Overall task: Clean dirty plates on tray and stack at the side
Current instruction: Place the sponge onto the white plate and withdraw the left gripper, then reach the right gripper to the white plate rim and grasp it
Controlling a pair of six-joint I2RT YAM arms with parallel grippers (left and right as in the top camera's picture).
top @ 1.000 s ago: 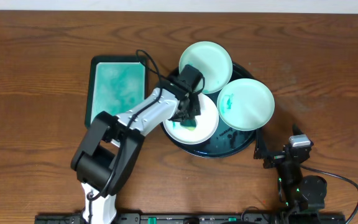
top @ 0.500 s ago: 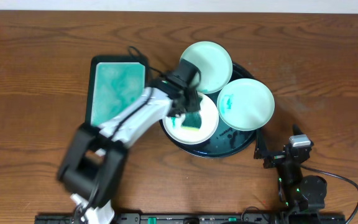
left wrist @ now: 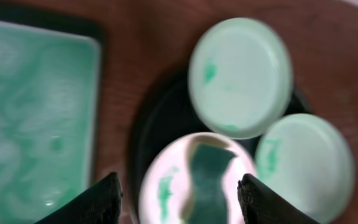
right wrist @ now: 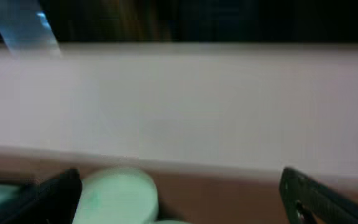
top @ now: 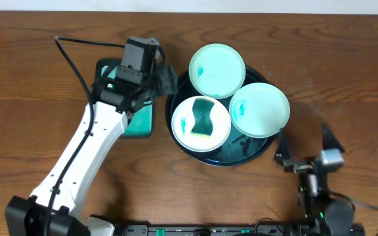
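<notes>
although a green sponge [top: 204, 118] lies flat on the near plate [top: 222, 124], nothing here looks finished. that plate shows a teal smear beside the sponge, the far plate [top: 216, 70] carries a small teal mark near its left edge, and the right plate [top: 259, 109] has one too, with a pale mint tint over both. all three sit on the round black tray [top: 228, 155]. the far and right ones overhang its rim and meet edge to edge, and the near one is just beside them. none stands on the table [top: 346, 72] at the side, so no stack exists yet. by my reading the job is at its opening stage: wiping is at most begun on one plate, two more wait, and all of the stacking is left.

left of the round tray lies a rectangular tray [top: 140, 121] with a cloudy teal floor, partly hidden by the arm. the left hand [top: 166, 78] hangs above the gap between the two trays, its fingers partly spread and holding nothing. its own camera looks down between them onto the sponge and near plate. the right hand [top: 306, 145] is near the front right of the table, clear of the round tray, with its fingers spread wide and empty.
</notes>
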